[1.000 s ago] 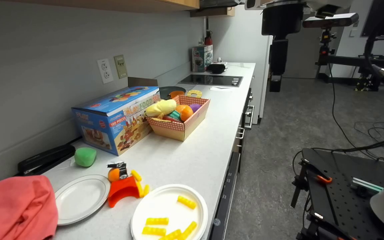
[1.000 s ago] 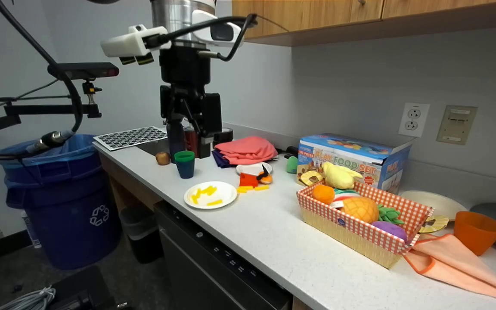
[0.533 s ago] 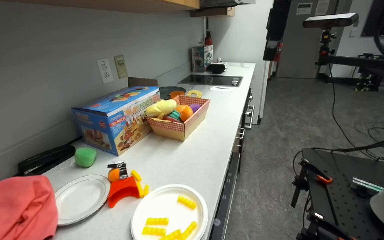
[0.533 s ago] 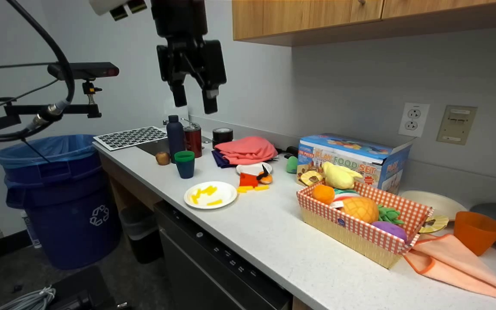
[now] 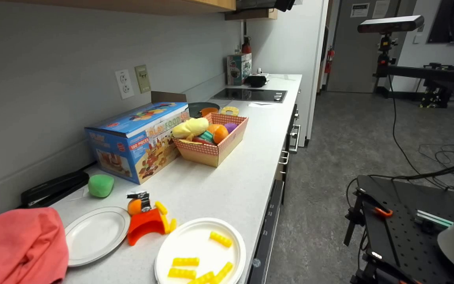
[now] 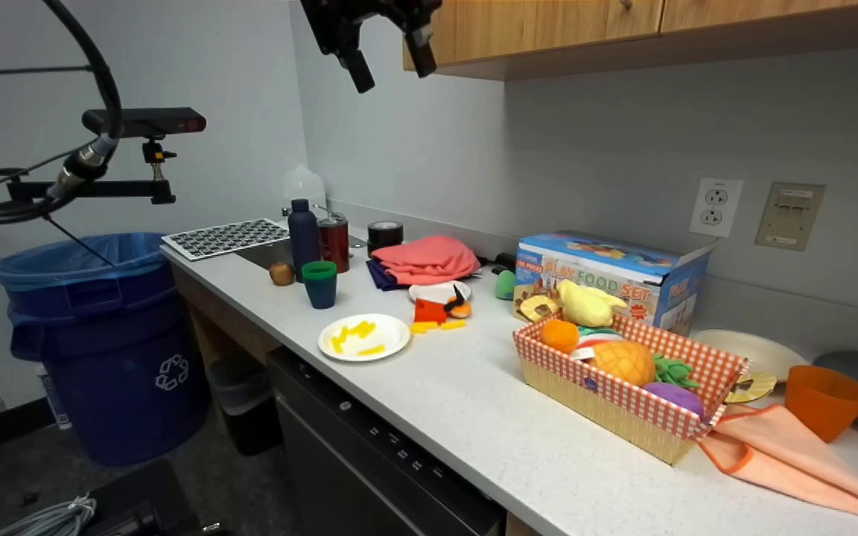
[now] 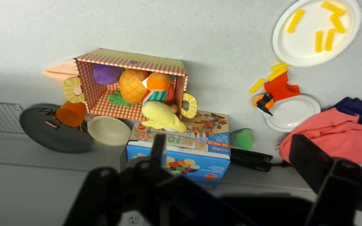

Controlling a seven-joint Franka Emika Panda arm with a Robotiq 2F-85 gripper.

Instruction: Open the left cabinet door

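Note:
The wooden upper cabinet hangs at the top of an exterior view. Its left door (image 6: 541, 26) looks shut, with a small metal knob (image 6: 626, 4) near its lower right corner. Most of the door is cut off by the top edge. My gripper (image 6: 392, 63) is open and empty, tilted, with its fingertips pointing down near the cabinet's lower left corner. I cannot tell whether it touches the cabinet. In the wrist view my open gripper (image 7: 231, 153) shows wide-set fingers with nothing between them; the cabinet is out of that view.
On the counter stand a play food box (image 6: 608, 275), a checkered basket (image 6: 623, 394) of toy food, a plate (image 6: 399, 350) with yellow pieces, a dark bottle (image 6: 304, 238) and a pink cloth (image 6: 429, 259). A range hood (image 5: 258, 4) is beyond the cabinet.
My gripper has risen well above the counter and moved right, toward the cabinet, tilting as it went. It has mostly left the top of an exterior view. The cabinet door has not moved.

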